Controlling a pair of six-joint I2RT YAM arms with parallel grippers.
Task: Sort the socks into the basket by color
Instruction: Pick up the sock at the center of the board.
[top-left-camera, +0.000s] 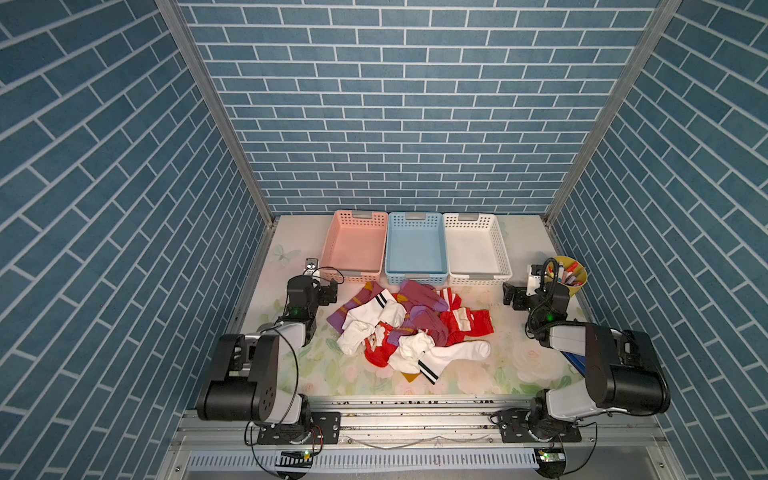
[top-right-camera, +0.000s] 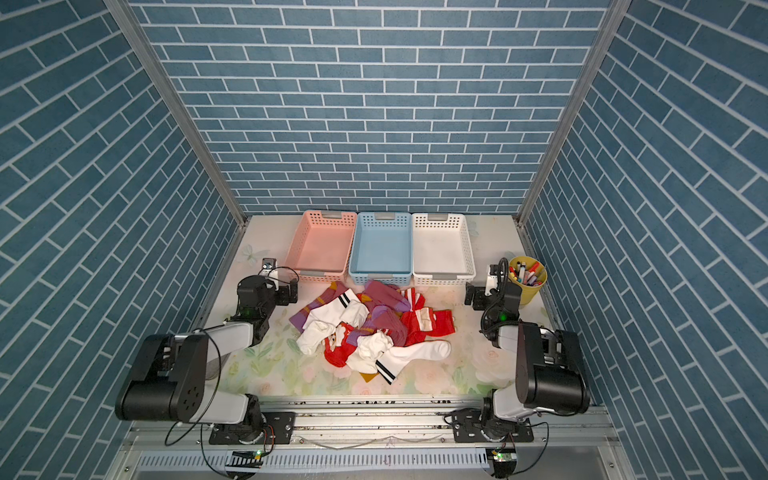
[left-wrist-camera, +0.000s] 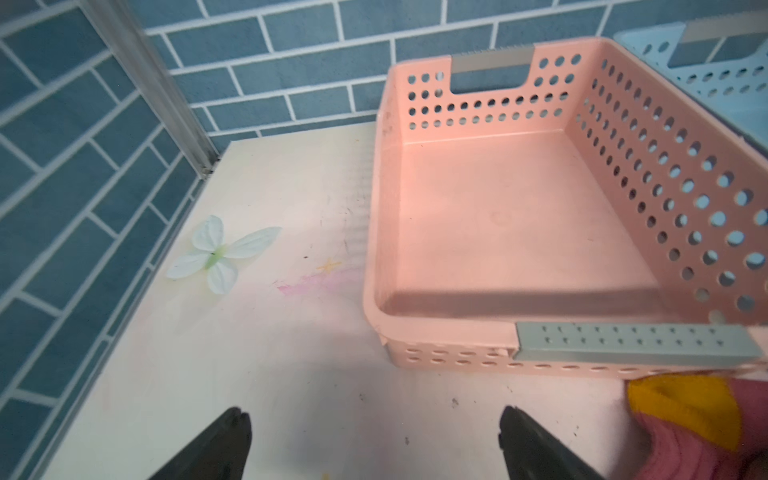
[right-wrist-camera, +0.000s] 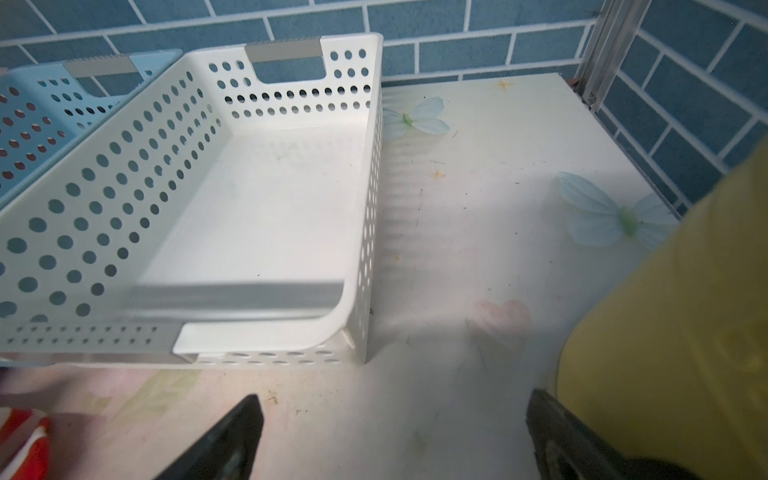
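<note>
Each arm pairs glossy black cylindrical joint housings with pale grey links. A thin black cable loops along the left arm (top-left-camera: 245, 374), and a thicker black bundle hangs on the right arm (top-left-camera: 623, 374). A green light (top-left-camera: 295, 311) glows on each wrist. In both top views, black base plates (top-left-camera: 299, 428) with silver screws sit at seven and five o'clock. The left gripper (left-wrist-camera: 374, 410) and right gripper (right-wrist-camera: 395, 395) have matte black, tapered fingers (left-wrist-camera: 216, 449).

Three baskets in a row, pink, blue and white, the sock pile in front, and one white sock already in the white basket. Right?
Not quite: the white basket is empty, as the right wrist view shows. The rest holds: pink basket, blue basket and white in a row, sock pile in front.
</note>
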